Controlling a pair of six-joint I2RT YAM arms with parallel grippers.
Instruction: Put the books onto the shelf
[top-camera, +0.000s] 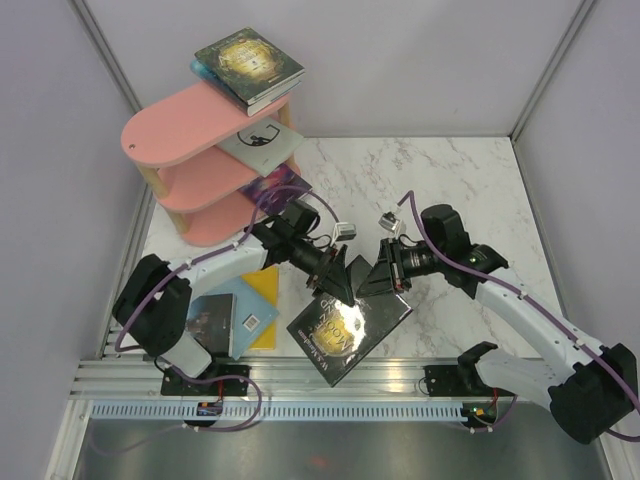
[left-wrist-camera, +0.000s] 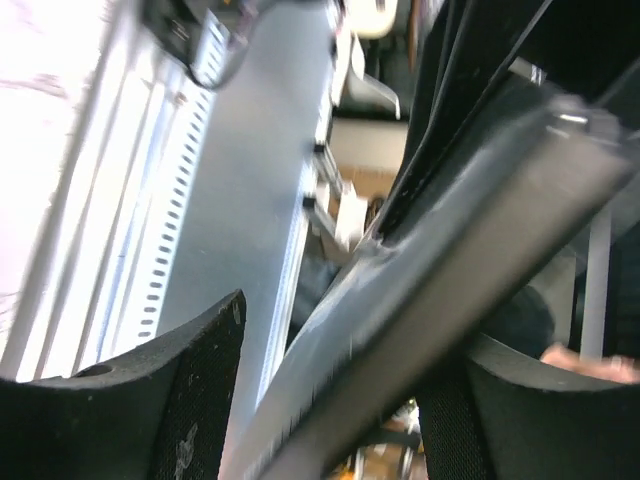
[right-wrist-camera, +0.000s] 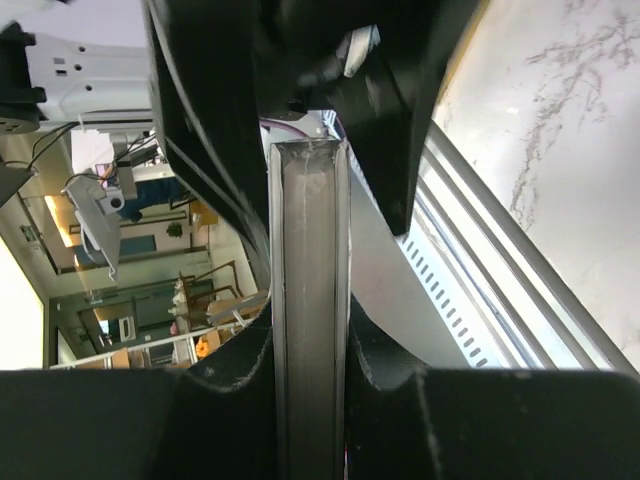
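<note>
A dark book with gold moon art (top-camera: 350, 325) hangs tilted over the near middle of the table. My right gripper (top-camera: 387, 278) is shut on its far edge; in the right wrist view both pads (right-wrist-camera: 230, 400) press flat on the book's edge (right-wrist-camera: 308, 230). My left gripper (top-camera: 335, 283) stands open around the same edge, and the left wrist view shows the book (left-wrist-camera: 450, 240) crossing slantwise with gaps to each finger (left-wrist-camera: 190, 400). The pink shelf (top-camera: 185, 125) stands at the far left. It carries dark gold-art books (top-camera: 248, 62) on top, a grey-white book (top-camera: 262, 140) on the middle board and a purple one (top-camera: 272, 185) below.
Beside the left arm's base lie a dark book (top-camera: 212, 318), a light blue book (top-camera: 248, 305) and a yellow book (top-camera: 268, 300). Grey walls close in the marble table (top-camera: 480, 190) on three sides. A metal rail (top-camera: 330, 385) runs along the near edge.
</note>
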